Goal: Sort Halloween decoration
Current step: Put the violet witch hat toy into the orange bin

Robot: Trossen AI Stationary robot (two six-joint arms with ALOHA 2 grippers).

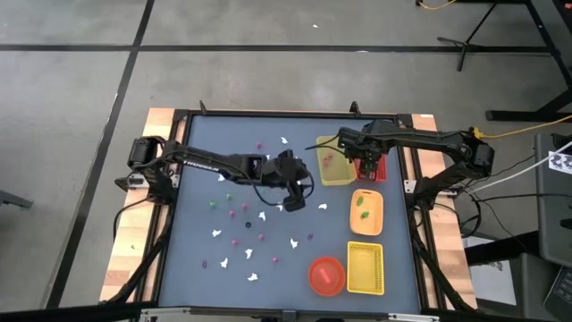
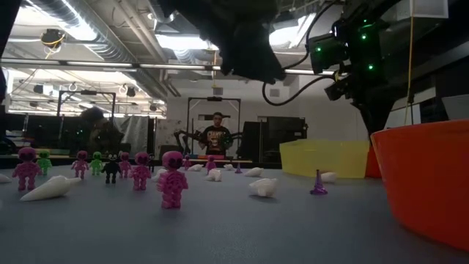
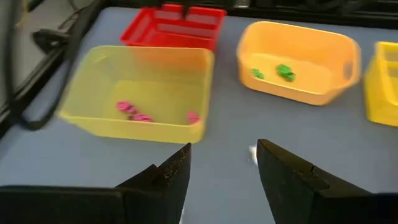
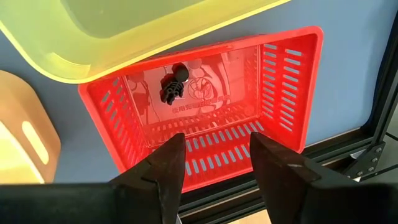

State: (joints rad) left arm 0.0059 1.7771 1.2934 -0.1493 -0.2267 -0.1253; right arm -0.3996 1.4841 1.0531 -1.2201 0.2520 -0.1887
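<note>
Many tiny Halloween decoration pieces, white ghosts [image 1: 217, 234] and pink [image 2: 173, 180], green and dark figures, stand or lie loose on the blue table. My left gripper [image 3: 224, 155] hangs open over the table's middle [image 1: 304, 188], short of the pale yellow tray [image 3: 140, 93], with nothing between its fingers. My right gripper [image 4: 216, 146] is open above the red basket [image 4: 205, 118], pointing down [image 1: 368, 165]. A dark figure [image 4: 172, 84] lies on the basket's floor below it. Pink pieces [image 3: 134, 112] lie in the yellow tray and green ones [image 3: 285, 71] in the orange tray [image 3: 298, 59].
A yellow slotted basket [image 1: 365, 268] and a round red-orange bowl [image 1: 327, 275] stand at the near right. The trays line the table's right side. A person [image 2: 217, 136] stands in the room beyond the table. Loose pieces fill the left and middle of the table.
</note>
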